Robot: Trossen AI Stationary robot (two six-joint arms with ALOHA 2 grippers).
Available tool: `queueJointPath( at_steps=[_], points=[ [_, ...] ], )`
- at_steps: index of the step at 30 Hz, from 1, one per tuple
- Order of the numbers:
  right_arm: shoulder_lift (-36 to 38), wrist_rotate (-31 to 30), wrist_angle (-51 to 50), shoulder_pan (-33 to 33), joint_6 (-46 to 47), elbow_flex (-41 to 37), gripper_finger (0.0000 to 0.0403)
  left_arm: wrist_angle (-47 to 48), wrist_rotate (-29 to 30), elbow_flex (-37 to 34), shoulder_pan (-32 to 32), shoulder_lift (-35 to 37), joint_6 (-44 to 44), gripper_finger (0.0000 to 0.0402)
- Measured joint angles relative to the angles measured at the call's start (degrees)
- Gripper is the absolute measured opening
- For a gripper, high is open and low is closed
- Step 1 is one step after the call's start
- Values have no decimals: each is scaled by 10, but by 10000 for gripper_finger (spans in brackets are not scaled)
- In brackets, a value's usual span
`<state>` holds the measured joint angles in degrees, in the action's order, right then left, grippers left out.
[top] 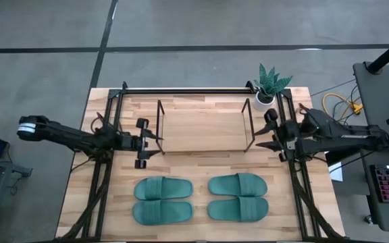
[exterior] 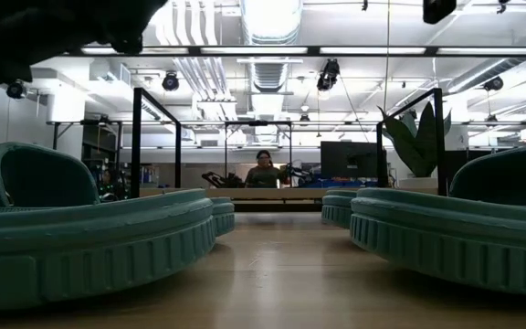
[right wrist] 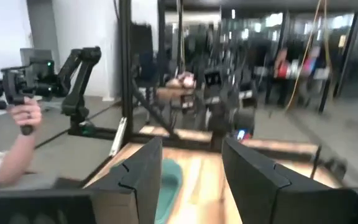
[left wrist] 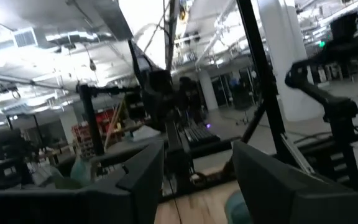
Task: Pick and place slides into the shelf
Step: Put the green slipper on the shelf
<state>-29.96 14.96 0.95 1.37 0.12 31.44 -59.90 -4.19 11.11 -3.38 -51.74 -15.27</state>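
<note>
you're looking at the light wood desk (top: pixel 201 172) first, wide and bare across its middle, and on its far half sits the low black metal-rod shelf with upright end frames and a pale wood base (top: pixel 203 131), nothing on it yet. nearer you, the four teal-green rubber slide sandals (top: pixel 201 197) lie in two pairs side by side, all flat on the desk, well apart from the shelf.

left end effector (top: pixel 148 140) hangs just beside the shelf's left end frame, fingers parted, nothing between them. right end effector (top: pixel 267 144) mirrors it at the right end frame, fingers parted too, holding nothing.

so your step, as i read it, is the first pick. swing each arm back toward the sandals, come down over a strap or a sole edge, and close only once the fingers straddle rubber; the soft sole will likely flex, so grip square. mind the end frames as you pull away.

hard to read: both wrist views are smeared, each showing only a sliver of teal past the fingers, and the low view is filled by sandal soles, so the shelf's base is barely visible there.
</note>
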Motion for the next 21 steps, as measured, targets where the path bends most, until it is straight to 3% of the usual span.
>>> queueJointPath(
  at_steps=[3,8,16,21],
  points=[
    [-35,-3,-8,0,47,24,156,-1,0,0,0,-18,0,178],
    [-85,-58,-23,0,167,56,155,0,-1,0,0,-31,0,178],
    [-134,-89,-235,-1,295,122,152,-1,-1,-2,0,-21,-1,178],
    [-149,-92,-306,-23,395,121,151,0,-1,-2,0,-16,-3,178]
  ],
)
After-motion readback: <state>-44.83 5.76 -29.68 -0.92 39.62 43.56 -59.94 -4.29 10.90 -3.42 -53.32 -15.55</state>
